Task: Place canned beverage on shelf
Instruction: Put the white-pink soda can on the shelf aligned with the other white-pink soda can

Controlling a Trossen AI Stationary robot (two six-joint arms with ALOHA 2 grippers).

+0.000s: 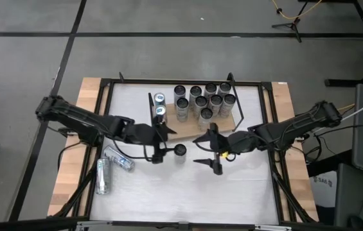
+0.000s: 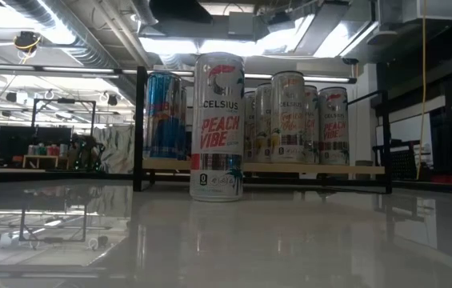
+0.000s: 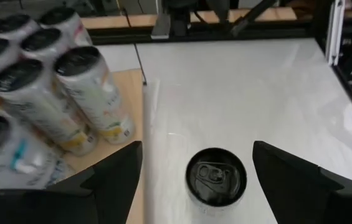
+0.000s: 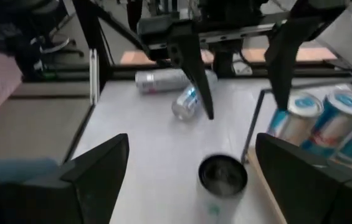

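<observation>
High view shows the light-brown wooden shelf board with black wire ends [image 1: 187, 131] lying at the far middle of the white tabletop [image 1: 187, 186]. On its right part stand nine silver cans with dark tops [image 1: 202, 101], packed in a tight cluster; on its left part stand three blue cans [image 1: 159, 104] in a row, with bare board between the two groups and along the near edge. One white upright can labelled Celsius Peach Vibe [image 1: 180, 151] stands alone on the tabletop just in front of the shelf's near edge, not on the board. Two more silver cans lying on their sides [image 1: 109, 168] rest near the table's left edge, close to each other. The left gripper [image 1: 162, 145] hangs just left of the lone can with its jaws spread wide, and in the left wrist view the two dark fingers [image 3: 110, 180] flank the can's top without touching it. The right gripper [image 1: 216, 156] sits to the right of the same can, a short way off, jaws likewise released and holding nothing. The near half of the tabletop is open, bounded by the black metal frame [image 1: 104, 115] running along the sides. Low view shows the lone can upright before the shelf.
</observation>
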